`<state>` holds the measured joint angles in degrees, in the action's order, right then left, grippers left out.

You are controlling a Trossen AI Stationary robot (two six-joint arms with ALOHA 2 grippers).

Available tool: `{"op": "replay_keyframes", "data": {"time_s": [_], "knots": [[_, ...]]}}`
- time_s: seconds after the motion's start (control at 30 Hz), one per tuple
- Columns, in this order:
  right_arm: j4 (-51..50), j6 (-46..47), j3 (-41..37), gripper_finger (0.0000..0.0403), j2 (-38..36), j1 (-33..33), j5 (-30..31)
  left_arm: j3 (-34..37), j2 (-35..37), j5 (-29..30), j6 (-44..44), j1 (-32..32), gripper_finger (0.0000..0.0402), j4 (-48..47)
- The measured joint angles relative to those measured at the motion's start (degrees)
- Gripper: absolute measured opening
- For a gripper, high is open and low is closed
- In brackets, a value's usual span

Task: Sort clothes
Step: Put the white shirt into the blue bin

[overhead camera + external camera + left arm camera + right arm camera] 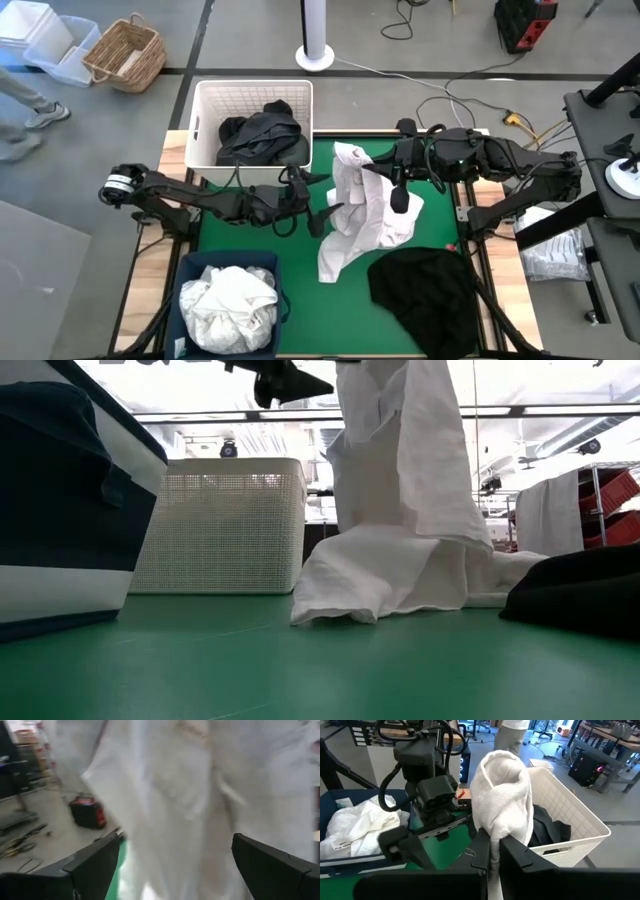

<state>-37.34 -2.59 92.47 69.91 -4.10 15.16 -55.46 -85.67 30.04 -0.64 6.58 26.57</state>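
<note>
Your right end effector (492, 851) pinches the white garment (362, 205), lifting it over the green bench (260, 240). The left end effector (325, 200) gapes spread beside it. The low view shows the black garment (425, 285) beside the trailing cloth; the right wrist view shows the lattice basket (570, 815).

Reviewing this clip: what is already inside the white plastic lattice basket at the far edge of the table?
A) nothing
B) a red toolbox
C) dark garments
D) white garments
C: the high view shows dark fabric garments heaped inside the white plastic lattice basket, while the white garments lie in the navy blue fabric bin.
</note>
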Motion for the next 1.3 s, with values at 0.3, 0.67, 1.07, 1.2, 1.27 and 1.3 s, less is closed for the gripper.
{"op": "replay_keyframes", "data": {"time_s": [0.3, 0.67, 1.07, 1.2, 1.27, 1.3], "knots": [[0.07, 0.00, 0.00, 0.0012, 0.00, 0.00, -0.04, 0.07, -1.99, -6.70, 1.20, -1.37, 0.0359, 5.17], [0.31, 0.43, 0.00, 0.0012, 0.00, 0.00, -0.13, 0.09, -7.87, -16.32, 2.18, -2.73, 0.0359, 17.12], [0.44, 0.59, 0.00, 0.0012, 0.00, 0.00, -0.13, -4.02, -14.55, -21.70, 3.14, -2.66, 0.0359, 24.81], [0.44, 0.64, 0.00, 0.0012, 0.00, 0.00, -0.14, -6.81, -16.80, -25.63, 3.21, -2.73, 0.0359, 24.60], [0.39, 0.66, 0.00, 0.0012, 0.00, 0.00, -0.17, -7.94, -17.63, -29.03, 3.22, -2.71, 0.0359, 24.32], [0.37, 0.66, 0.00, 0.0012, 0.00, 0.00, -0.15, -8.42, -17.80, -30.38, 3.21, -2.66, 0.0359, 23.80]]}}
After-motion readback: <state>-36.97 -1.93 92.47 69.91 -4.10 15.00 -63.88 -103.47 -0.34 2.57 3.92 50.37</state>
